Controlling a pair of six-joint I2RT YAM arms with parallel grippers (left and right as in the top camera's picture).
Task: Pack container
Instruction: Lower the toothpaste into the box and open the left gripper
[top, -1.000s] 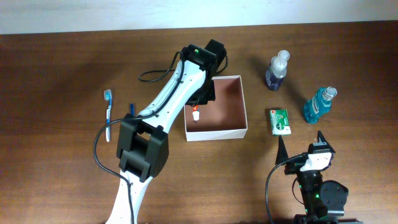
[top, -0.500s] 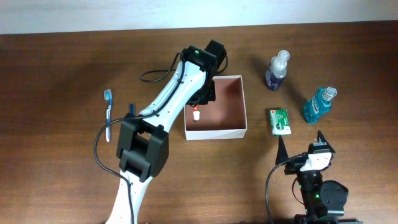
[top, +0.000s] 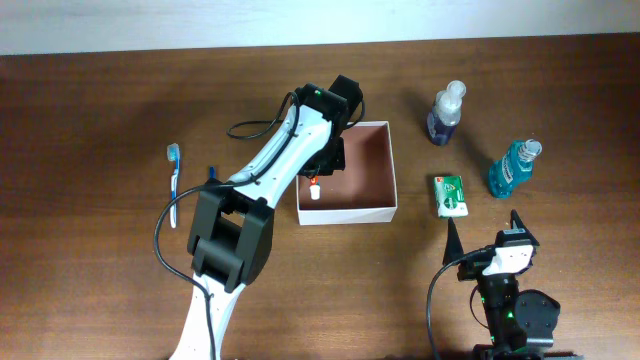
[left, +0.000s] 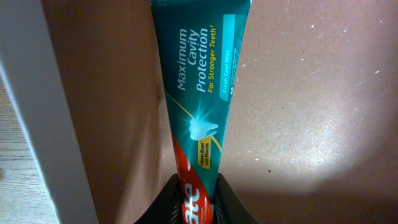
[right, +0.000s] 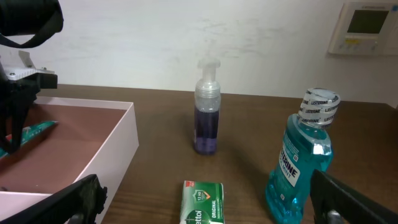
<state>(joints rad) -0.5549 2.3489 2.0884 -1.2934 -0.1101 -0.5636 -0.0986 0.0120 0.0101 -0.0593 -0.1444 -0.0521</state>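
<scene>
Sitting mid-table (top: 100, 120), the square white-walled container (top: 346, 214) with a reddish-brown floor had a teal and red toothpaste tube (left: 202, 93) inside, close along one side wall. I saw the left jaws clamped on the tube's end. Beside the container lay a green box (top: 451, 195), then a purple pump bottle (top: 447, 113) and a blue mouthwash bottle (top: 513, 168). The right jaws stood wide open.

A dark wooden table (top: 80, 270) is filling the overhead view, a pale strip (top: 200, 25) running along 12 o'clock. Behind it a white wall (right: 124, 37) is carrying a beige control panel (right: 368, 28) at the upper right of the right wrist view.
</scene>
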